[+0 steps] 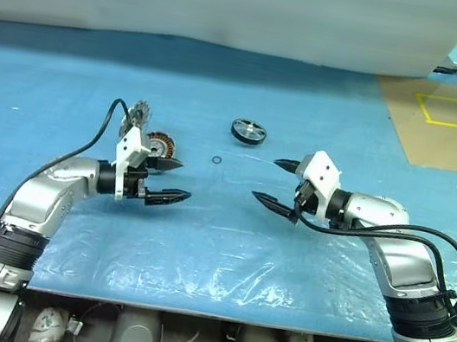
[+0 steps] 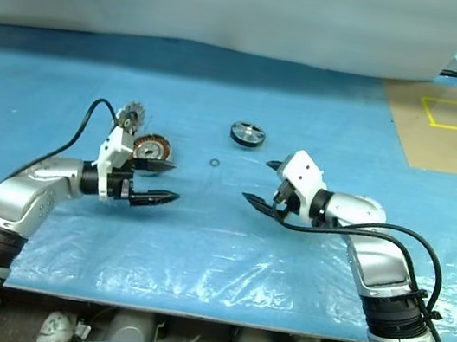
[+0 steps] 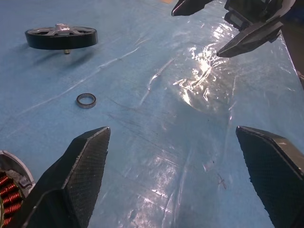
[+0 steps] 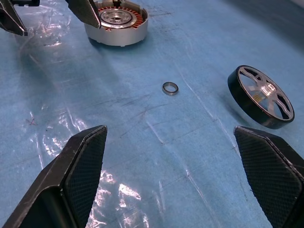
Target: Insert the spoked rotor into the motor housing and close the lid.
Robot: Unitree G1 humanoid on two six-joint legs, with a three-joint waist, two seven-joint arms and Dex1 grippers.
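- Head views: the left gripper point(image 1: 173, 179) and the right gripper point(image 1: 272, 181) are hovering over a blue plastic-covered table point(image 1: 224, 249), tips pointing toward each other, both with fingers spread wide and holding nothing. The motor housing point(image 2: 150, 147) is sitting just beyond the left gripper, copper windings facing up; the lid point(image 1: 139, 111) is standing on edge just behind it. The spoked rotor point(image 1: 248, 131) is lying farther back near the middle, with a small ring point(image 1: 216, 159) between it and the grippers
- Left wrist view: the spread fingers point(image 3: 71, 180) are framing bare table, the rotor resting well apart on its short shaft, the housing edge just beside one finger
- Right wrist view: the rotor point(image 4: 261, 97) is lying tilted, spokes up, nearer this gripper – so the right arm is probably the better one for picking it up
- Judging the step: nothing is inserted yet. Gripping the rotor across its black rim, keeping it level and clear of the ring, then centring its shaft over the housing hub – while the left gripper is steadying the housing – should be working best
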